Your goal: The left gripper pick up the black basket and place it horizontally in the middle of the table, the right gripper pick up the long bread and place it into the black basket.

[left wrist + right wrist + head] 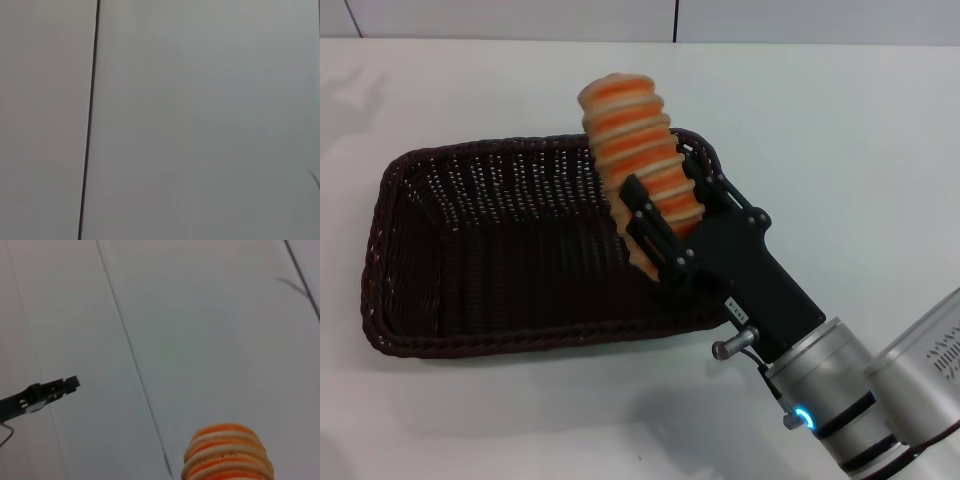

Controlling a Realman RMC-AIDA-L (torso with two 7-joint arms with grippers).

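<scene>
Bright, even overhead light; soft shadow lower center on the worktop point(620, 420); both wrist views soft, hazy.

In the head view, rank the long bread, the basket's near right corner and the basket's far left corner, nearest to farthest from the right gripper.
From the right gripper:
1. Long bread, clamped between its fingers.
2. Black basket, near right corner, just below it.
3. Basket's far left corner, across the table.

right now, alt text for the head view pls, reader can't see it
The right gripper, shut on the long bread, holds it tilted above the right end of the black basket. The basket lies lengthwise on the white table; nothing shows inside it.
</scene>
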